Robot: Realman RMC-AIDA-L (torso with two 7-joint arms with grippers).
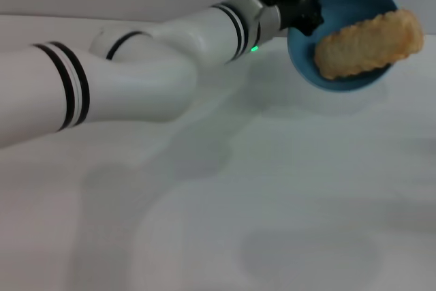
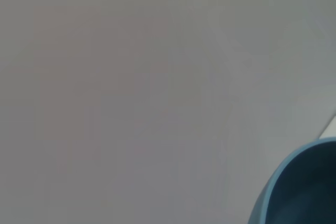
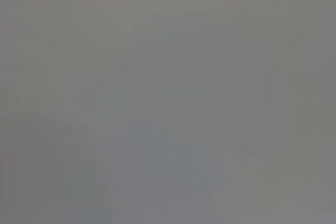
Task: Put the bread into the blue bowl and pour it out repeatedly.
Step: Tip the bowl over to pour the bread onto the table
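Above the table (image 1: 272,223), my left gripper (image 1: 308,13) clamps the tilted blue bowl's (image 1: 354,1) rim; bread (image 1: 368,43) spans its mouth.

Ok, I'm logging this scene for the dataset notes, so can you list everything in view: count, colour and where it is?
bowl: one, light blue, tipped on its side with its opening toward the camera, held up at the far right over the table; its rim also shows at a corner of the left wrist view.
bread: one, golden tan with scalloped edges, lying across the tipped bowl's opening, one end sticking out past the rim.
table: one, white, filling the head view.
left arm: one, white with black bands, reaching from the left across to the bowl.
left gripper: one, black, at the bowl's rim on the side nearer the arm.
right arm and gripper: not in view.
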